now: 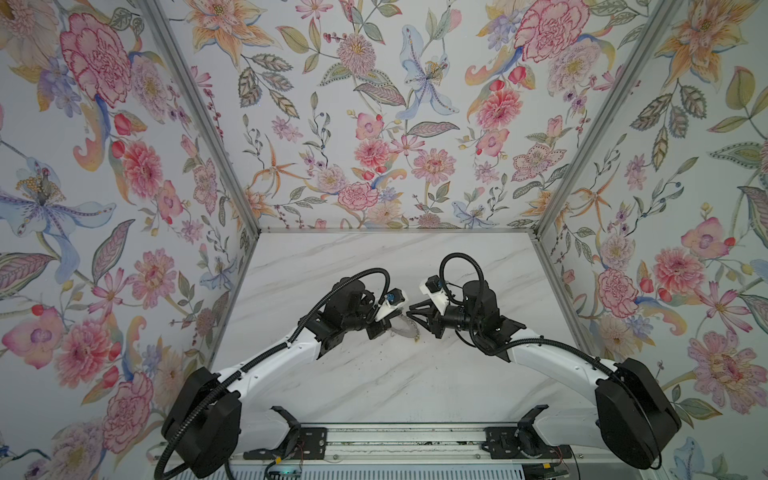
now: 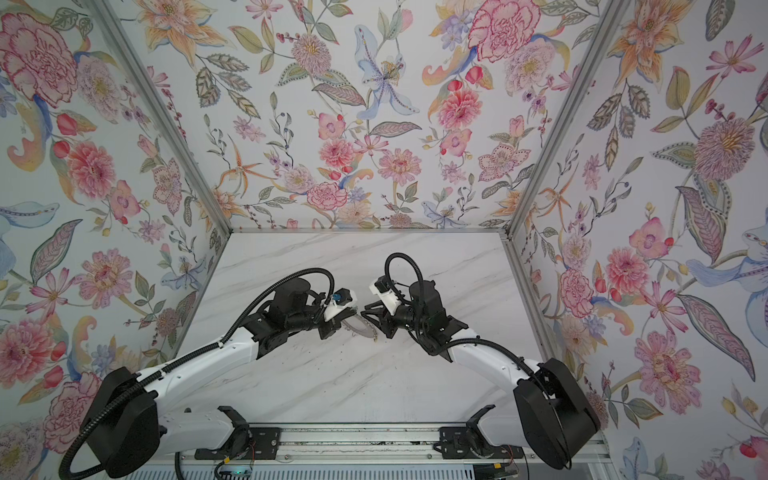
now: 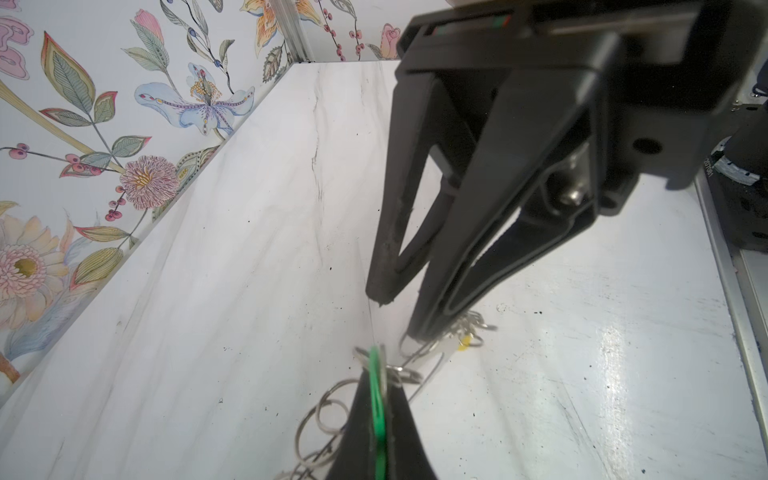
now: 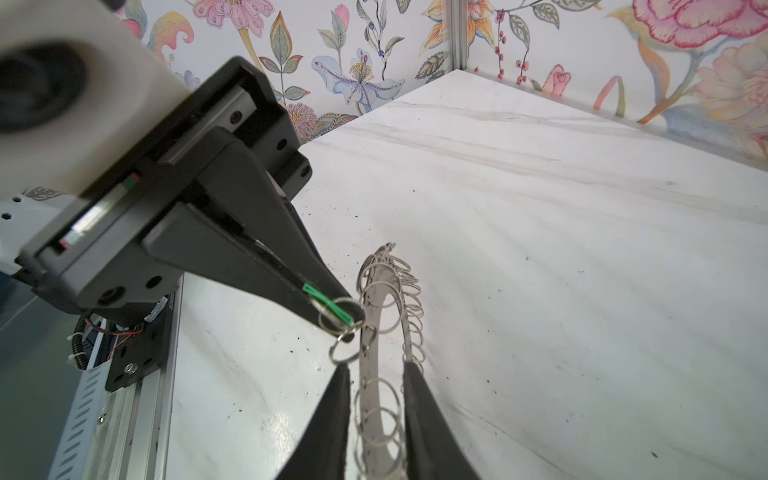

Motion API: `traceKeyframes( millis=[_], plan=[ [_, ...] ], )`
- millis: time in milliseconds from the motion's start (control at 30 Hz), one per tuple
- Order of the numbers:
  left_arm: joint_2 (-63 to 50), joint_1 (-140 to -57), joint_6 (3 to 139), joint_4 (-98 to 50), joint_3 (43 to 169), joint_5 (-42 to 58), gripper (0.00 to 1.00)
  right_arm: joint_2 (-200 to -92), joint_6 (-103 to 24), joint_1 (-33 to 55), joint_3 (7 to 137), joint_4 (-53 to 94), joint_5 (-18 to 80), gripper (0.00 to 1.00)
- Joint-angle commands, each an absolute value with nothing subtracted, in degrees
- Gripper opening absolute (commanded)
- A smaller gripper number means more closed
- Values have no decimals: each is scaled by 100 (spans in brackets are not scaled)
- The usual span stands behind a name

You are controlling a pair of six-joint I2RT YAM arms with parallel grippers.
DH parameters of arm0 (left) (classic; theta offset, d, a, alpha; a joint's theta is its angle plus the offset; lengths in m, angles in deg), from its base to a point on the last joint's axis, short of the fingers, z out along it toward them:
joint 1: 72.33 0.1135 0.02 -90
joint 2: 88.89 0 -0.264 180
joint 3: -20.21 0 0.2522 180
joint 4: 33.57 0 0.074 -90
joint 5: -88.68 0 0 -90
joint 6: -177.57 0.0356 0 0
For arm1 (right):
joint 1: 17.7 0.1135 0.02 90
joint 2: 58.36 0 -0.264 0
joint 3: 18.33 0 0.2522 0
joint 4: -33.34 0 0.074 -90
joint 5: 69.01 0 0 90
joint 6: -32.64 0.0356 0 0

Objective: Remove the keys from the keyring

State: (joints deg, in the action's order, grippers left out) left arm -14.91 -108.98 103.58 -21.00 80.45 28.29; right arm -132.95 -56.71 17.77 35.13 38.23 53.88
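Keyring [image 1: 405,329]: edge-up in both top views, straddled at 3 o'clock by the slightly parted right end effector [image 4: 376,372]. Green tag [image 4: 328,305] clamped at 9 o'clock by the left end effector [image 4: 353,318], presumably for drawing it off.

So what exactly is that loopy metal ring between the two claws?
The keyring is a flat grey metal disc with a large round hole, its rim fringed with many small wire loops. It stands on edge over the marble table, between the parted fingers of the right claw. The left claw, shut on a green tag, sits close beside its rim. A yellow tag hangs among its loops.
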Motion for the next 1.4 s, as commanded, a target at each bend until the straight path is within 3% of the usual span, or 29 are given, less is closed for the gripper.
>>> traceKeyframes(
  millis=[0, 667, 900, 1367],
  plan=[
    [-1523, -10855, 10295, -2234, 8145, 2926, 0, -13020, -5834, 1861, 3424, 3711, 5171, 25],
    [-1726, -10867, 10154, -2379, 7937, 3072, 0, -13737, -6118, 2171, 3928, 3803, 4985, 25],
    [-1726, -10865, 10163, -2354, 7915, 3060, 0, -13765, -6123, 2170, 3943, 3884, 4960, 15],
    [-1669, -10866, 10173, -2292, 7949, 3060, 0, -13505, -6192, 2140, 3784, 3955, 4589, 4]
  ],
)
